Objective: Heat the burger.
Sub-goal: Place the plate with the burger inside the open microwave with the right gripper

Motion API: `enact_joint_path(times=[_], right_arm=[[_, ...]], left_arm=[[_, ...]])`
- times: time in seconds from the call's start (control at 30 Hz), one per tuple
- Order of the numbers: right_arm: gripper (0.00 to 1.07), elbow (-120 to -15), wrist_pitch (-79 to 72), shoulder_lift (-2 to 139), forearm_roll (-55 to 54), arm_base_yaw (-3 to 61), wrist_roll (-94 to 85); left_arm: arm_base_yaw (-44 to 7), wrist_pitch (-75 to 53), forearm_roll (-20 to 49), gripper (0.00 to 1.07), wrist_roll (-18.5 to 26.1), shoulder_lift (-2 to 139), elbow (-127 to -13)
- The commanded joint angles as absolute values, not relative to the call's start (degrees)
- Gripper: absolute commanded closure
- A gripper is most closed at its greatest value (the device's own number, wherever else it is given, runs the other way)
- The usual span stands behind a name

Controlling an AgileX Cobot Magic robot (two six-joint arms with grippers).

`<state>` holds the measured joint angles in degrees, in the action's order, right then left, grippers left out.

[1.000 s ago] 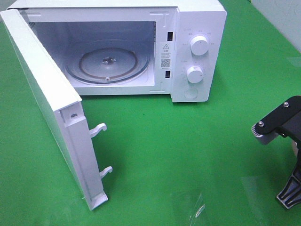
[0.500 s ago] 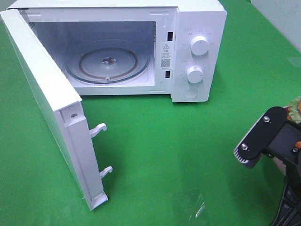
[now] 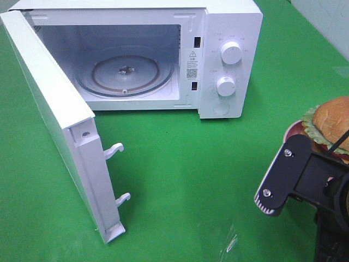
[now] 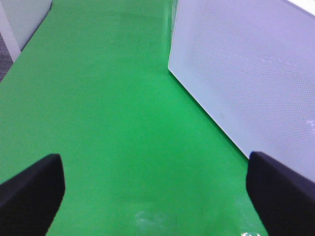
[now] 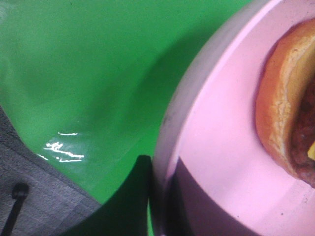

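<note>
Recording a change at the right edge of the high view: a round burger with glossy golden-brown bun, frilly green lettuce and dark filling now showing there on a round pink plate, replacing the bare black arm seen alone a second ago. Reading this as plate and burger being carried over the green table cover by the right gripper.

Finding that gripper clamped on the plate's rim in its wrist view, one dark finger showing against the rim's outer edge. Burger sitting well in from the rim, not touching the jaws.

Noting no change at the white box-shaped microwave oven: white door standing swung wide to the left, round glass turntable lying bare inside. Placing the burger well apart from the cavity, to its right and nearer the camera.

Finding the left gripper idling over the cover with fingers spread wide, nothing between them.

Judging pickup as done and transfer as starting. Remaining, by judgement: carrying the plate across to the turntable, releasing, shutting the door, setting the two white dials. Flagging one risk: holding by a single rim point, so tilting possibly sliding the burger.
</note>
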<state>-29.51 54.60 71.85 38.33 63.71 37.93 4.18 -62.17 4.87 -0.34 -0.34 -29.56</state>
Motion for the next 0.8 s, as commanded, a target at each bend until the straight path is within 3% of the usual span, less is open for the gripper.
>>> enact_joint_path(times=[0.03, 0.8], right_arm=[[1.04, -29.5, 55.6, 71.4, 43.1, 65.1, 38.0], [1.03, -29.5, 49.4, 71.4, 45.3, 67.6, 21.6]], left_arm=[[4.2, -61.2, 5.3, 0.15, -0.8, -1.2, -29.6], [4.2, -61.2, 5.3, 0.15, -0.8, -1.2, -29.6]])
